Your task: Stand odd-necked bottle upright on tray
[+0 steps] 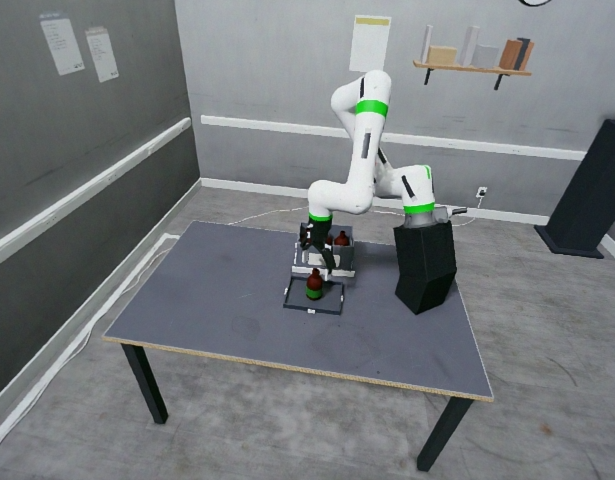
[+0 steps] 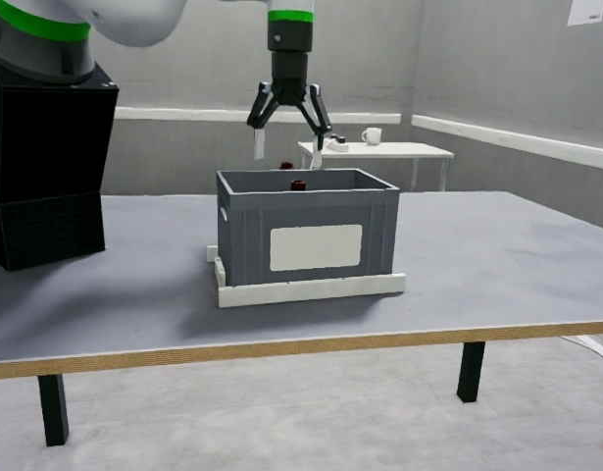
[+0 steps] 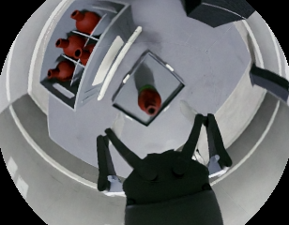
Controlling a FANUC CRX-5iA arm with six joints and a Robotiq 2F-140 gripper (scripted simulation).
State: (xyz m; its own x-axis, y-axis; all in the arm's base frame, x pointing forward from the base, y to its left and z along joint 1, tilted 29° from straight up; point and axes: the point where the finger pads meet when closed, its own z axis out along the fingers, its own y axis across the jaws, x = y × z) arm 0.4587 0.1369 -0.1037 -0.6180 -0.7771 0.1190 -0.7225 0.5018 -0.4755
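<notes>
One dark red bottle with a green band (image 1: 314,286) (image 3: 149,99) stands upright on the tray (image 1: 325,311) (image 3: 175,95); its top (image 2: 286,165) shows beyond the crate in the exterior view. My gripper (image 1: 316,264) (image 2: 287,161) (image 3: 151,111) is open, its fingers wide apart on either side of the bottle's neck, clear of it. The grey crate (image 1: 345,255) (image 2: 245,243) (image 3: 93,80) stands beside the tray. Four red bottles stand in it, among them one at the end (image 3: 88,22) (image 1: 341,239); their lower parts are hidden. Neck differences are too small to tell.
White bars (image 2: 311,290) (image 3: 118,66) lie along the crate's base, one between crate and tray. The crate's walls rise close to the gripper. The robot's black pedestal (image 1: 425,266) (image 2: 53,167) stands on the table to one side of the tray.
</notes>
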